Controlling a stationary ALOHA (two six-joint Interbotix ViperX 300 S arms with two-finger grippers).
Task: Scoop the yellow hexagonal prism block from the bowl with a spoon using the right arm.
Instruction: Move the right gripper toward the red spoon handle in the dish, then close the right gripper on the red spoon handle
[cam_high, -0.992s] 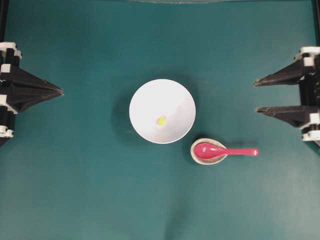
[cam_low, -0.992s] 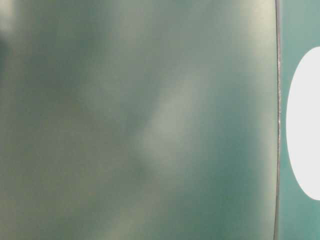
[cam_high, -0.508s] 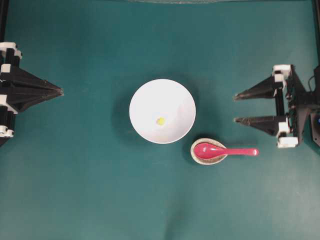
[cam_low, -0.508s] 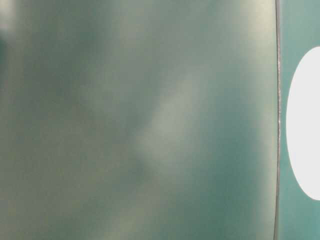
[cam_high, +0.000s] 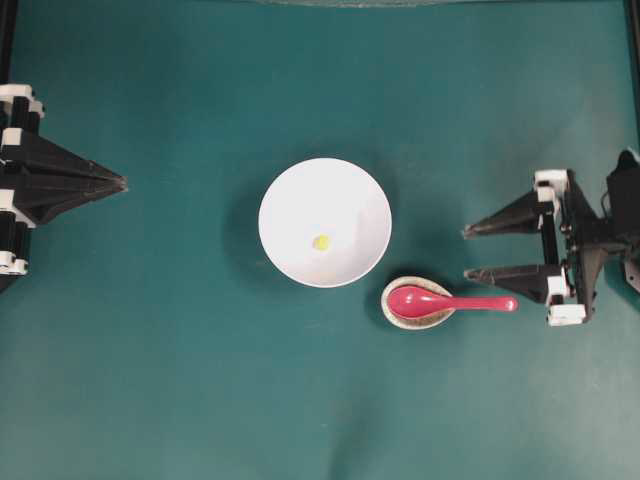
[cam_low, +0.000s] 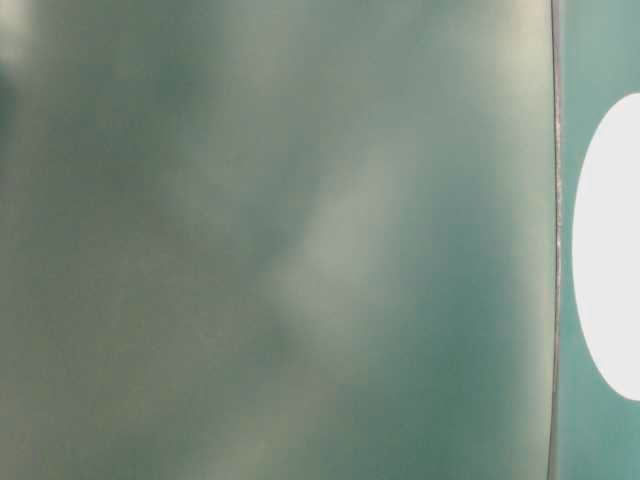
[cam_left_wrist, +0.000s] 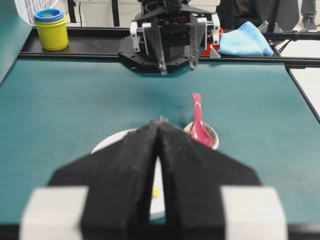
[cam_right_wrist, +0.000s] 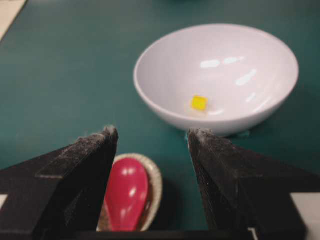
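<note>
The right claw (cam_high: 466, 252) stood wide, its two pointed black fingers well apart and nothing between them; it touched nothing. In the overhead view its tips pointed toward the middle of the worktop (cam_high: 180, 380), and its lower finger hung just above the end of the spoon's handle, apart from it as far as the views showed. From the right wrist view, the spoon's scoop showed in the gap between the fingers, low and close, with the bowl (cam_right_wrist: 220, 120) farther ahead past the tips.

The spoon (cam_high: 450, 301) was glossy pink-red, with a deep oval scoop and a short straight handle. Its scoop lay in a small speckled dish (cam_high: 388, 308), and its handle stuck out over the dish's rim. Its long axis ran level across the overhead view, scoop end away from the right claw and handle end toward it.

The bowl was round, plain white and upright, beyond the spoon from the right claw and just beside the dish. The block (cam_high: 321, 241), a tiny yellow piece, lay on the bowl's floor near the middle.

The left claw (cam_high: 122, 183) was pinched to a point with its fingers together, holding nothing, well apart from the bowl at the far side of the worktop.
</note>
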